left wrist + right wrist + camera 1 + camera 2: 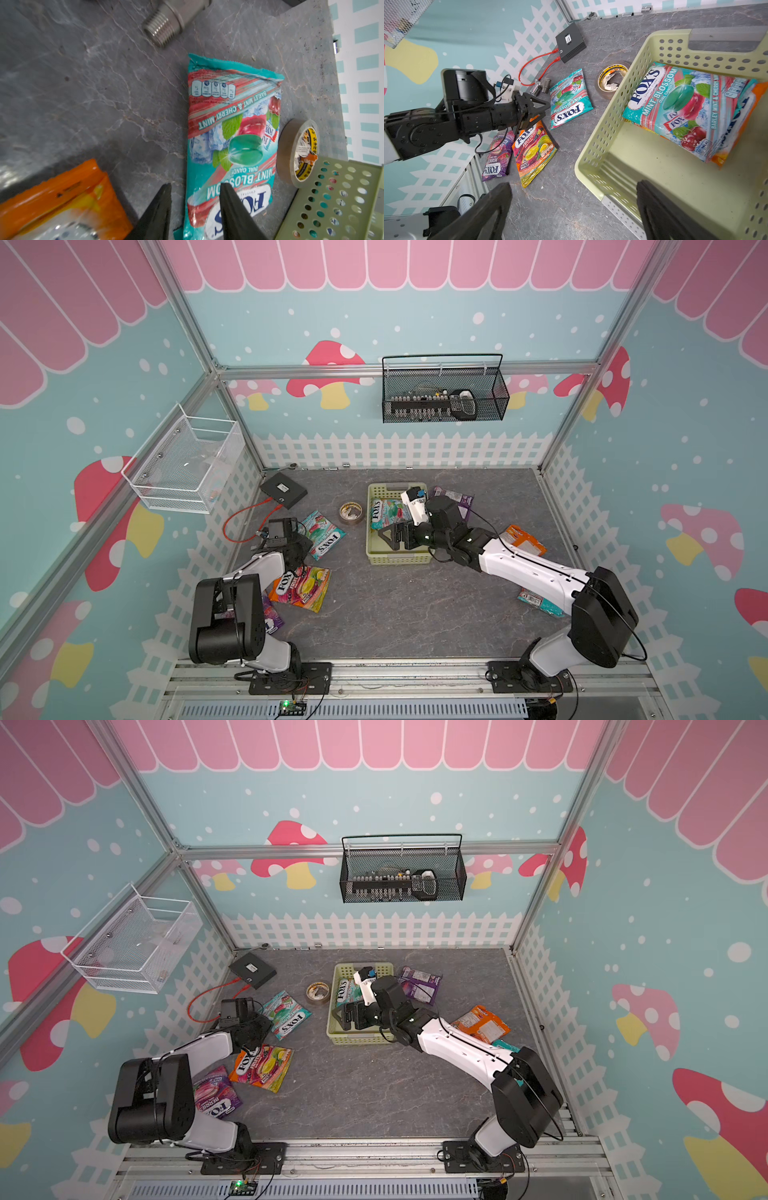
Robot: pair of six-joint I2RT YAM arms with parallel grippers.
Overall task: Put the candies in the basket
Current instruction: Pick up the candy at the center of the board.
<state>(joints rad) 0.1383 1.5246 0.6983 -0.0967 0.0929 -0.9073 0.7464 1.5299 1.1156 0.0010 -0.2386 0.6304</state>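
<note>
A grey stone-patterned table sat inside a pastel booth, with two robot arms reaching over it. On the left wall hung a white mesh basket, its contents too faint to make out. On the back wall hung a black wire basket holding a row of small dark items and a dark gadget. Toward the back of the table stood the pale yellow-green basket with perforated sides. At its far end lay a teal mint bag, face up, resting on an orange bag. The right gripper hovered above the basket's near end, jaws spread wide and holding nothing. Six more candies lay outside the basket. To its left were a second teal mint bag, an orange-and-yellow fruits bag and a purple berries bag. To its right were a purple bag just beside the far corner, then an orange packet and a teal packet partly under the right arm. The left gripper sat low at the logo end of the second teal mint bag, jaws set narrow astride one edge; whether they pinched it could not be told. A tape roll lay between that bag and the basket, and a threaded metal fitting lay near the bag's other end
</note>
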